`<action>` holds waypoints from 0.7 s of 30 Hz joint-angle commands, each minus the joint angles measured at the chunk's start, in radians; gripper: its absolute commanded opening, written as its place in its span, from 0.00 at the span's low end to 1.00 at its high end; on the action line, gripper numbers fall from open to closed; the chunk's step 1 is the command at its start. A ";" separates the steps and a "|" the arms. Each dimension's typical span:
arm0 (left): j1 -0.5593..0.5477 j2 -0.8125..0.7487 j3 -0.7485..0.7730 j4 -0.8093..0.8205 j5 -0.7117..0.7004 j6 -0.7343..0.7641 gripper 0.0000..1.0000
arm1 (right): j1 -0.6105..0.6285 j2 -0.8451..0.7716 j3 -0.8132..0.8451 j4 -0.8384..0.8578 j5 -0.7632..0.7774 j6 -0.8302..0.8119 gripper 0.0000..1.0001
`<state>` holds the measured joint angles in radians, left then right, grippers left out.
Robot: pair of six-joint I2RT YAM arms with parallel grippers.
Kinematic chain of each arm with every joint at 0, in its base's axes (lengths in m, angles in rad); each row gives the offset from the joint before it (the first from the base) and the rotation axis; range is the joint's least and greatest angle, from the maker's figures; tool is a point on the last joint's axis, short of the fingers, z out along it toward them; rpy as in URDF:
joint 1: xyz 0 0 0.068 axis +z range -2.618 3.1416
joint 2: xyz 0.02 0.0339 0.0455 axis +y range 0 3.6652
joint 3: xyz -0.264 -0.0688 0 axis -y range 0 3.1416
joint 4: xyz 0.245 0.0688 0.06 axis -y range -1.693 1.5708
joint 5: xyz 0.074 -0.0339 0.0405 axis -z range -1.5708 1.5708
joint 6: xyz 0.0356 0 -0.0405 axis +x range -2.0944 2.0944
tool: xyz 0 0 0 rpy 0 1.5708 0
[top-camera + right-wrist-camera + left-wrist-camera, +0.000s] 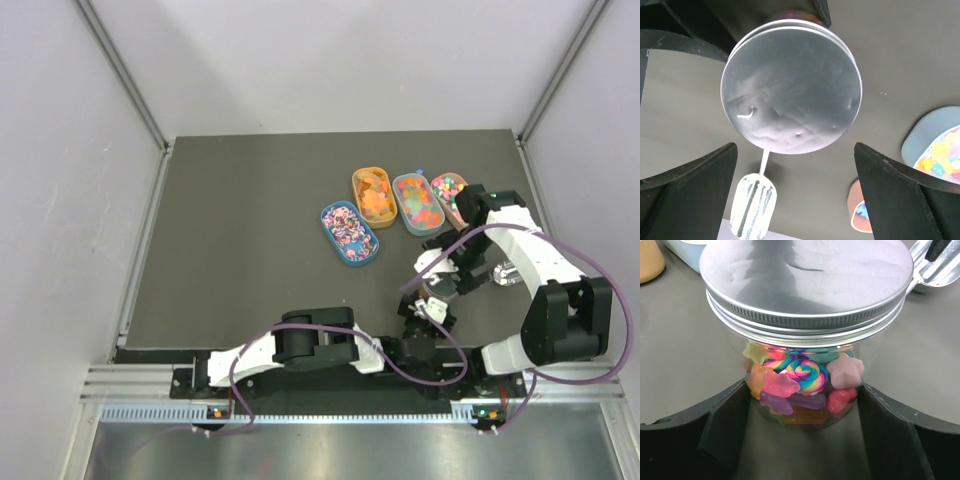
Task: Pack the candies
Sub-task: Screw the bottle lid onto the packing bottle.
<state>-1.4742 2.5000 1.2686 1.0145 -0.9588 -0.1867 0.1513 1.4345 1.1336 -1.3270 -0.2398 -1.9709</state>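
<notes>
Dark table point(240, 240) carries four oval trays point(326, 212) beyond the arms; nearer, the left gripper point(805, 390) pinches a clear jar point(800, 412) low on both walls; the right gripper point(795, 147) hangs over its metal screw lid point(791, 85), fingers spread wide of the rim; a metal scoop point(753, 207) lies just beside; the candies point(802, 372) fill only the lower part of the jar. Tightening the lid looks like the step: centre over it, close evenly on the rim, twist while the left holds firm; avoid the scoop.
</notes>
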 commanded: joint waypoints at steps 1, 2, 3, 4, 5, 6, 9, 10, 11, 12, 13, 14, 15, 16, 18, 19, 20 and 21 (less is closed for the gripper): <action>0.002 0.407 -0.239 -0.898 0.364 -0.293 0.00 | 0.024 -0.017 0.043 -0.147 -0.055 -0.158 1.00; 0.003 0.407 -0.239 -0.899 0.364 -0.293 0.00 | 0.025 -0.017 0.045 -0.146 -0.065 -0.166 1.00; 0.005 0.407 -0.238 -0.899 0.365 -0.295 0.00 | 0.028 -0.017 0.046 -0.146 -0.075 -0.172 1.00; 0.005 0.408 -0.238 -0.901 0.365 -0.293 0.00 | 0.037 -0.017 0.048 -0.146 -0.087 -0.178 1.00; 0.005 0.407 -0.236 -0.901 0.365 -0.293 0.00 | 0.045 -0.017 0.049 -0.146 -0.090 -0.180 1.00; 0.006 0.407 -0.236 -0.901 0.367 -0.293 0.00 | 0.051 -0.016 0.049 -0.146 -0.093 -0.180 1.00; 0.008 0.407 -0.238 -0.899 0.368 -0.293 0.00 | 0.067 -0.019 0.052 -0.146 -0.104 -0.178 1.00; 0.008 0.407 -0.238 -0.899 0.368 -0.293 0.00 | 0.073 -0.020 0.051 -0.146 -0.102 -0.178 1.00; 0.008 0.407 -0.238 -0.899 0.365 -0.293 0.00 | 0.074 -0.019 0.049 -0.146 -0.101 -0.177 1.00; 0.008 0.407 -0.238 -0.899 0.367 -0.295 0.00 | 0.076 -0.017 0.049 -0.146 -0.098 -0.177 1.00; 0.008 0.408 -0.238 -0.899 0.368 -0.293 0.00 | 0.077 -0.013 0.049 -0.146 -0.099 -0.178 1.00; 0.008 0.408 -0.236 -0.899 0.368 -0.293 0.00 | 0.079 -0.011 0.049 -0.146 -0.099 -0.175 1.00; 0.009 0.408 -0.236 -0.898 0.368 -0.293 0.00 | 0.080 -0.006 0.049 -0.147 -0.099 -0.175 1.00; 0.009 0.408 -0.236 -0.896 0.371 -0.295 0.00 | 0.085 -0.003 0.049 -0.147 -0.101 -0.174 1.00; 0.011 0.408 -0.238 -0.896 0.373 -0.295 0.00 | 0.088 0.001 0.049 -0.146 -0.101 -0.171 0.98; 0.011 0.410 -0.238 -0.896 0.373 -0.295 0.00 | 0.090 0.004 0.046 -0.146 -0.098 -0.171 0.98; 0.011 0.408 -0.238 -0.898 0.371 -0.293 0.00 | 0.091 0.006 0.046 -0.146 -0.096 -0.171 0.97; 0.011 0.408 -0.238 -0.898 0.374 -0.295 0.00 | 0.091 0.006 0.045 -0.146 -0.095 -0.171 0.97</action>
<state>-1.4696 2.5000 1.2686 1.0145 -0.9565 -0.1867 0.2203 1.4349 1.1355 -1.3384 -0.2829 -1.9793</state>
